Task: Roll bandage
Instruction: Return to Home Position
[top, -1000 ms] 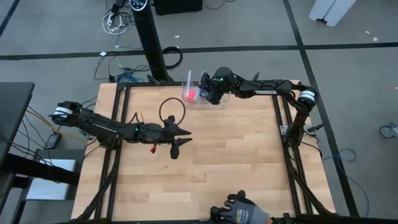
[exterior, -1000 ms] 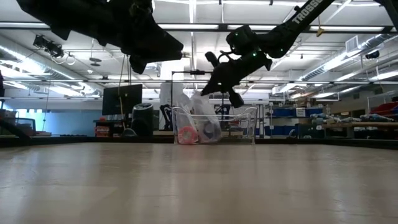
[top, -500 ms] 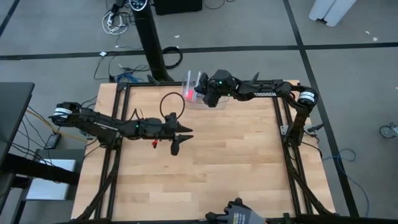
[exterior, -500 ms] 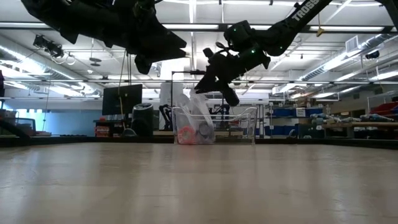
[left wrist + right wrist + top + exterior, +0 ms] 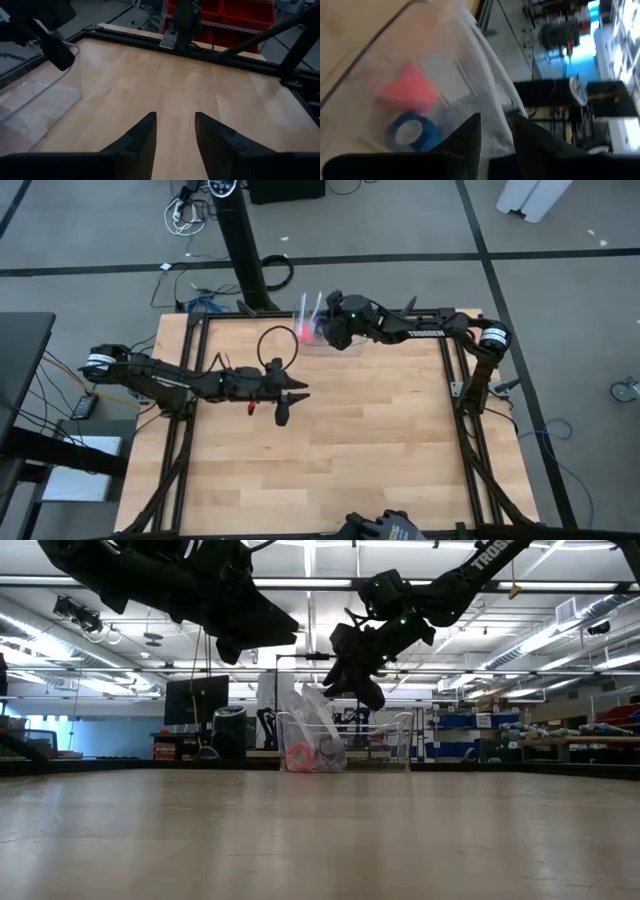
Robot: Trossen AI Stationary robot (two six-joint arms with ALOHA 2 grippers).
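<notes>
Bandage [image 5: 412,132]: blue roll inside clear bag [image 5: 470,107], lying in transparent bin [image 5: 375,50] at the table's back edge, touching pink object [image 5: 410,90]. Right gripper [image 5: 496,125] hangs just above the bin, fingers parted, nothing between them (no contact with roll). Left gripper [image 5: 175,117] over bare table [image 5: 165,75], well apart from the bin, fingers apart, empty.

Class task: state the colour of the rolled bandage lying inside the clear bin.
The bandage is bright blue, clearest in the right wrist view.
</notes>
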